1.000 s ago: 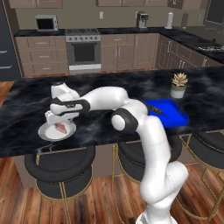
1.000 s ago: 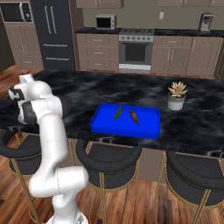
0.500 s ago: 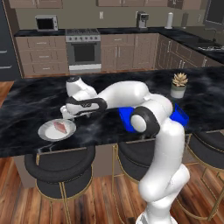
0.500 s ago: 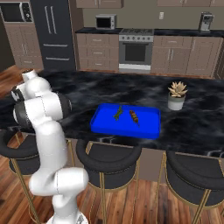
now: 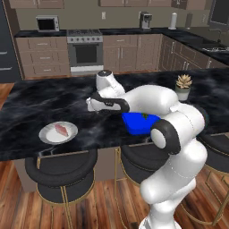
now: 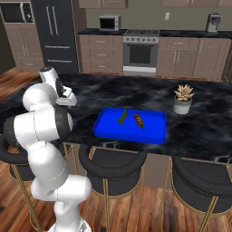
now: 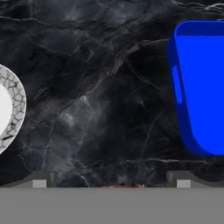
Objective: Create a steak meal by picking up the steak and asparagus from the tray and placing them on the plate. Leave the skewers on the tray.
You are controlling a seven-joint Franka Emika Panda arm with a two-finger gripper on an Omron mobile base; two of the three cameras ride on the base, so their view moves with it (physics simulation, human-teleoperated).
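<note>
The pinkish steak [image 5: 61, 130] lies on the round white plate [image 5: 48, 136] at the counter's front left. The plate's rim [image 7: 13, 109] also shows at the left edge of the hand view. To its right, the blue tray [image 6: 154, 133] carries the dark green asparagus [image 6: 122, 116] and a brown skewer [image 6: 138, 121]. One end of the tray [image 7: 199, 87] appears at the right of the hand view. My gripper [image 5: 92, 107] hangs open and empty over bare counter between plate and tray, its fingertips [image 7: 39, 180] spread wide.
A potted succulent [image 6: 183, 99] stands on the counter behind the tray's right end. Black round stools [image 5: 60, 172] line the counter's front edge. The dark marble counter [image 7: 100, 87] stretches between plate and tray.
My arm has swung right, away from the plate and towards the tray. The steak stays on the plate. The gripper remains open.
</note>
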